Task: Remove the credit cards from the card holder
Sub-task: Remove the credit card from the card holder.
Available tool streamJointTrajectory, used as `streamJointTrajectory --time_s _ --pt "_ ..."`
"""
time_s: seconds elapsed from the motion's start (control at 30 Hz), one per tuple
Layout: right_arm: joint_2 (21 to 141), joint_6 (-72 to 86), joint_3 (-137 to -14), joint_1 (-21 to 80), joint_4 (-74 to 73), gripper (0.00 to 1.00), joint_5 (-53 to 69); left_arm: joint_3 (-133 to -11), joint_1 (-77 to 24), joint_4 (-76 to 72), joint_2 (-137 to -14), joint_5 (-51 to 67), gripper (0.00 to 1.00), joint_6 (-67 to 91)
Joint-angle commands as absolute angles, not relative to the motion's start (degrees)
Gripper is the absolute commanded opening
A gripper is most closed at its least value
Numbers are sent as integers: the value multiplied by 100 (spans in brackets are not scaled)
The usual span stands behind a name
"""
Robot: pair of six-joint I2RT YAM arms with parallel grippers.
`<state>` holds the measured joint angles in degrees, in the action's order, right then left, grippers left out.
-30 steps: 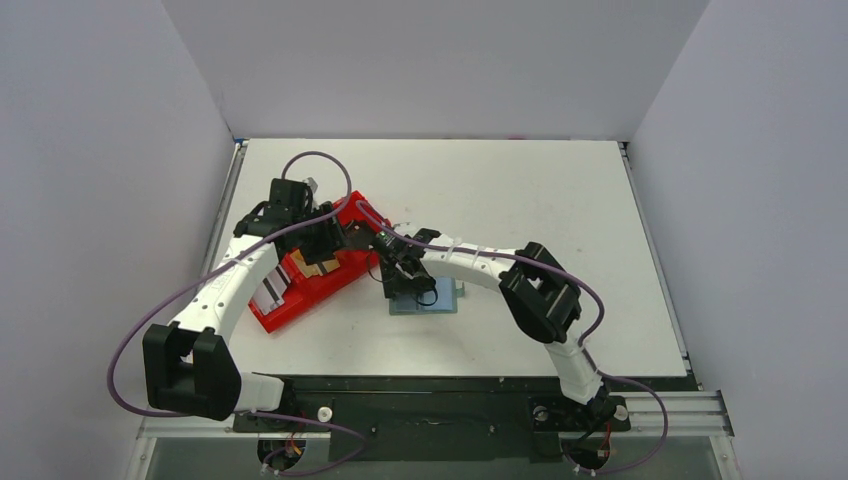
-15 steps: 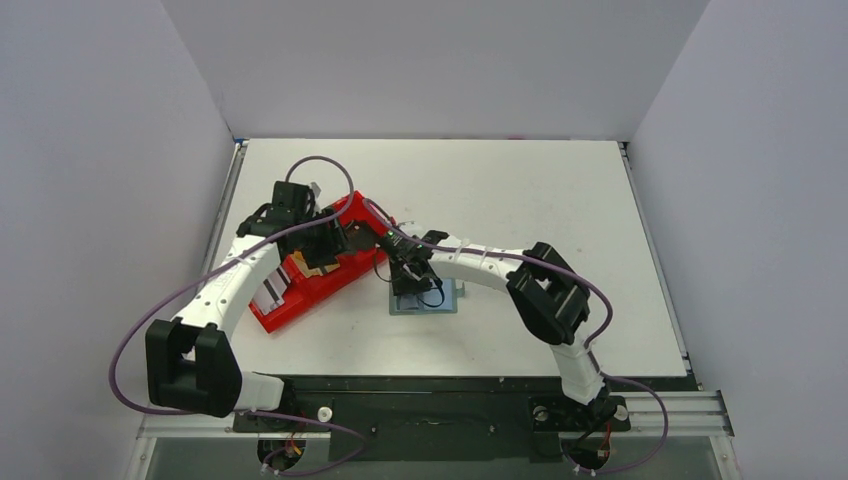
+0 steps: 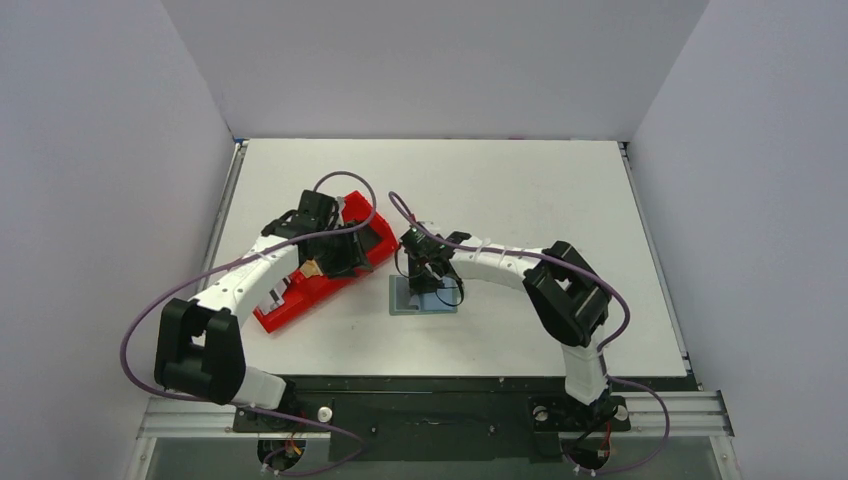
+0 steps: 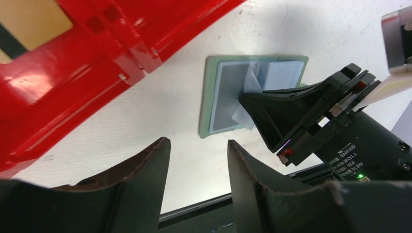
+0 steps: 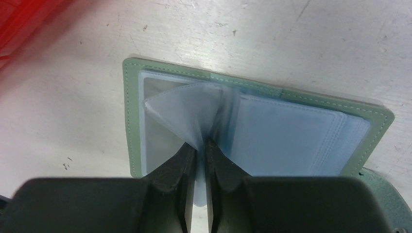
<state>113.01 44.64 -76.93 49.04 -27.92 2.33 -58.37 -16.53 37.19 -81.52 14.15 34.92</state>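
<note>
The grey-green card holder (image 3: 422, 302) lies open on the table, its clear sleeves showing, in the left wrist view (image 4: 206, 97) and the right wrist view (image 5: 130, 121) too. My right gripper (image 3: 426, 281) (image 5: 200, 145) is shut on one clear sleeve (image 5: 184, 109) and holds it raised from the holder's spine; I see no card in that sleeve. My left gripper (image 3: 345, 256) (image 4: 198, 145) is open and empty above the table between the red tray and the holder. A tan-yellow credit card (image 3: 312, 267) (image 4: 31, 22) lies in the red tray.
The red three-compartment tray (image 3: 300, 292) (image 4: 97, 63) lies slanted at the left under the left arm. The right gripper's black fingers (image 4: 282, 109) fill the right of the left wrist view. White walls stand on three sides.
My left gripper has moved right, off the tray toward the holder. My right gripper has shifted slightly right over the holder and has just closed on the sleeve.
</note>
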Motion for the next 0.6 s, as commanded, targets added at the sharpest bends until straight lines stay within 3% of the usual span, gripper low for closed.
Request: streamJointTrajectory --time_s 0.0,0.37,0.57 --pt "10900 4593 -7415 4795 -2564 8 318 -5832 -2055 3258 -8392 1538 40 3691" --pt "10564 4680 -6794 4602 -2006 7 536 -6376 -2883 2816 -9767 1057 14 4023" --pt "10375 4640 -6643 4500 -1793 7 676 -6685 -3124 2518 -10332 1048 8 4193"
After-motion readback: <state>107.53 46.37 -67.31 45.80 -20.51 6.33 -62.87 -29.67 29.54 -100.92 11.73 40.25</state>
